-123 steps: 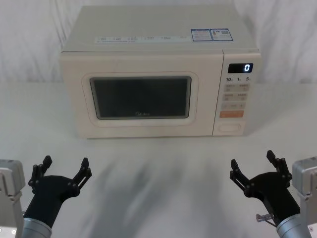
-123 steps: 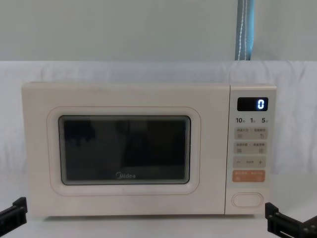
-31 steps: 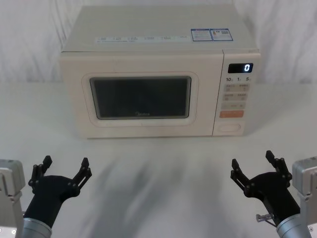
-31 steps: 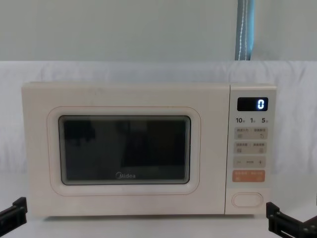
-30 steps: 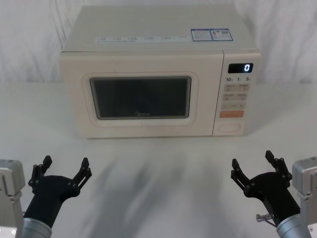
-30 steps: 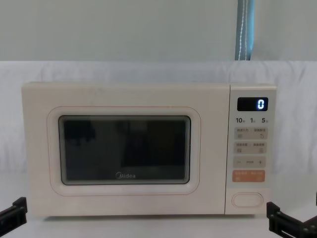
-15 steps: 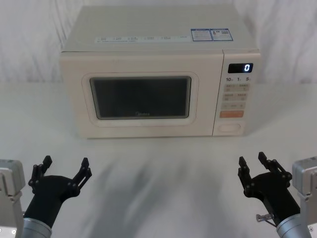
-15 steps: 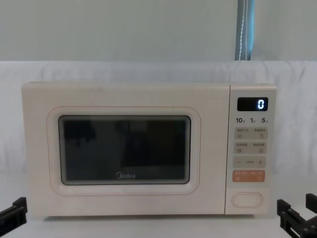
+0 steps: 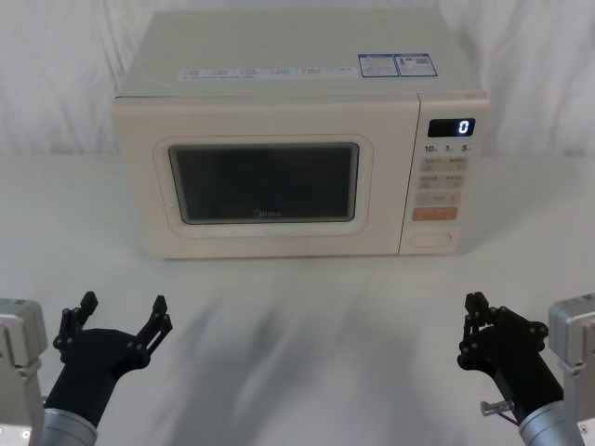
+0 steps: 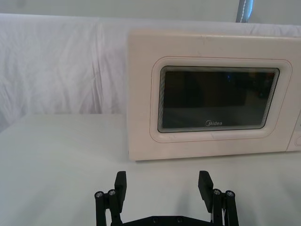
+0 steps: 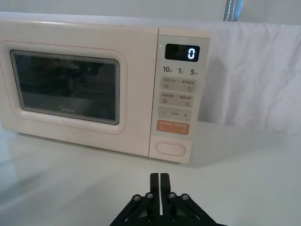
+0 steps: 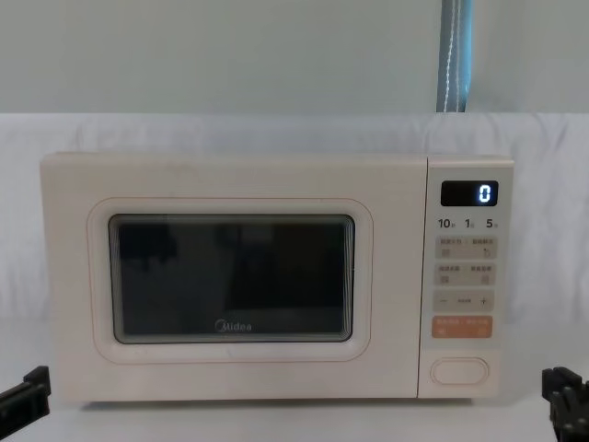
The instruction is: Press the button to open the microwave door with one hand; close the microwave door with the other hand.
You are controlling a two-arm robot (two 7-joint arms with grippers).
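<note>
Hovering low over the white table (image 9: 307,344), our black angular right gripper (image 9: 479,311) is holding its fingers pressed together, short of the wide cream pill-shaped button (image 9: 430,238) at the control panel's bottom. Our left gripper (image 9: 121,311) is waiting spread wide at the near left. We are facing the large cream microwave door (image 9: 265,181), sitting flush and closed.

Four frontal views, shared microwave (image 9: 297,139)

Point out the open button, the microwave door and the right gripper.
the button (image 11: 170,148): right wrist view, middle of the key.
the microwave door (image 9: 265,119): head view, upper frame.
right gripper (image 11: 160,178): right wrist view, fingertips.
</note>
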